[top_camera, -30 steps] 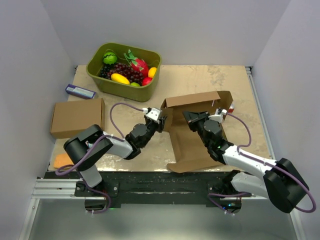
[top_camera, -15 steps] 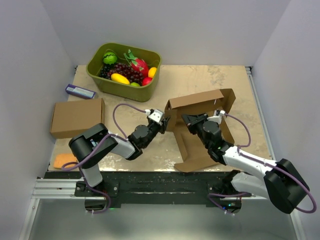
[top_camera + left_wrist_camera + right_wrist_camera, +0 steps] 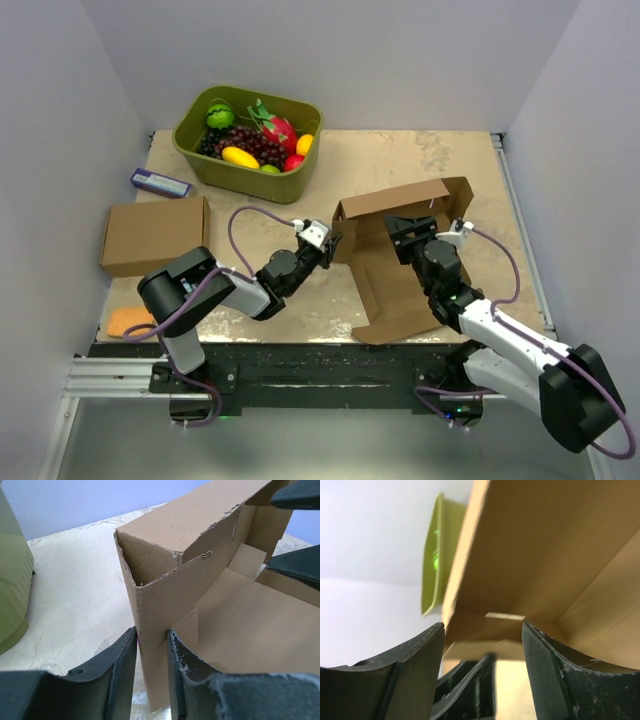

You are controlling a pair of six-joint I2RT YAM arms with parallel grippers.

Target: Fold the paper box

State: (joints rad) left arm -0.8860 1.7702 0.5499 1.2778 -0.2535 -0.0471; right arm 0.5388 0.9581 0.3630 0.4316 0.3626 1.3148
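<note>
The paper box (image 3: 385,285) is a brown cardboard mailer lying open at mid table, its far wall and left wall raised. My left gripper (image 3: 335,246) is shut on the left wall near the far left corner; in the left wrist view the wall (image 3: 165,595) stands pinched between my left gripper's (image 3: 151,635) dark fingers (image 3: 122,667). My right gripper (image 3: 410,228) hovers inside the box by the far wall. In the right wrist view the right gripper (image 3: 482,627) is open, holding nothing, with the cardboard wall (image 3: 545,555) above it.
A green tub (image 3: 200,150) of fruit stands at the back left. A second brown cardboard box (image 3: 155,234) lies at the left, a small blue packet (image 3: 160,183) behind it, and an orange object (image 3: 126,321) near the front left edge. Grey walls enclose the table.
My right gripper has opened and shifted right inside the box. The box slid slightly right. My left gripper keeps its pinch on the left wall.
</note>
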